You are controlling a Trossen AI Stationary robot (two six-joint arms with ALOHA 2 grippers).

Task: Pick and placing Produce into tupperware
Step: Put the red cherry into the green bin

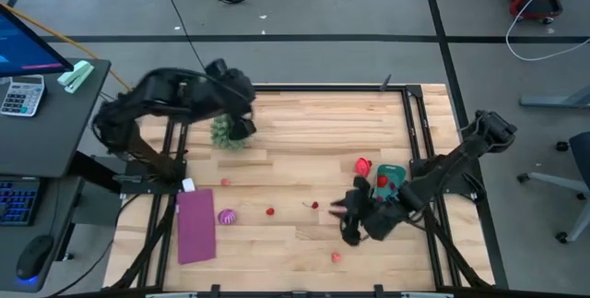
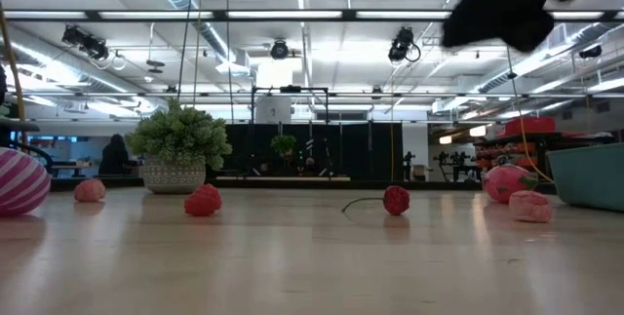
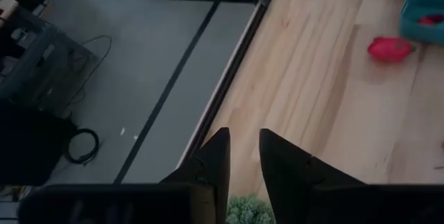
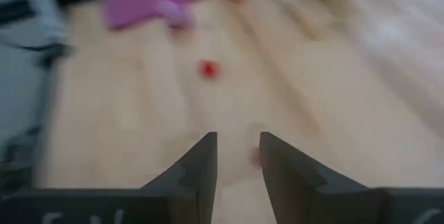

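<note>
Small red and pink produce pieces lie scattered on the wooden table: a cherry (image 1: 314, 205) (image 2: 395, 199), a red piece (image 1: 270, 211) (image 4: 207, 69), pink ones (image 1: 225, 182) (image 1: 336, 257), a bigger red fruit (image 1: 363, 165) (image 3: 388, 48) and a striped magenta ball (image 1: 227, 216) (image 2: 19, 180). The teal tupperware (image 1: 395, 171) (image 3: 423, 12) stands at the right with a red piece (image 1: 383, 182) inside. My right gripper (image 1: 346, 217) (image 4: 237, 144) is open, above the table just right of the cherry. My left gripper (image 1: 241, 125) (image 3: 244, 144) is open over the green plant ball (image 1: 224, 133).
A flat purple mat (image 1: 195, 226) lies at the table's near left, beside the magenta ball. The green plant ball (image 2: 180, 144) sits at the far left. Dark frame rails (image 1: 419, 123) border the table. Bare wood lies in the far middle.
</note>
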